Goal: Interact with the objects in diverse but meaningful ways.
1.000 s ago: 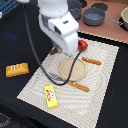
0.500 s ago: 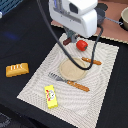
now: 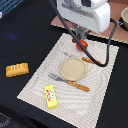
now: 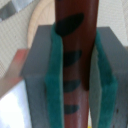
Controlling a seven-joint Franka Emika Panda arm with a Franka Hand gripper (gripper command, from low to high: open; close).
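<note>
In the wrist view, a dark brown sausage with black grill marks stands between my green finger pads, and my gripper is shut on it. From the exterior view the gripper hangs over the far edge of the striped placemat, just above a red tomato. The sausage is hard to make out there. A yellow block with red marks lies at the mat's near corner. An orange-yellow scored bread loaf rests on the dark table off the exterior view's left.
A round tan plate sits mid-mat. An orange-handled fork lies in front of it and an orange-handled knife beside it. A beige bowl stands at the far right. My arm's cable loops over the mat's far side.
The arm has shifted toward the exterior view's right, and its body now fills more of the top of the frame. The tomato, plate, block and loaf have stayed put.
</note>
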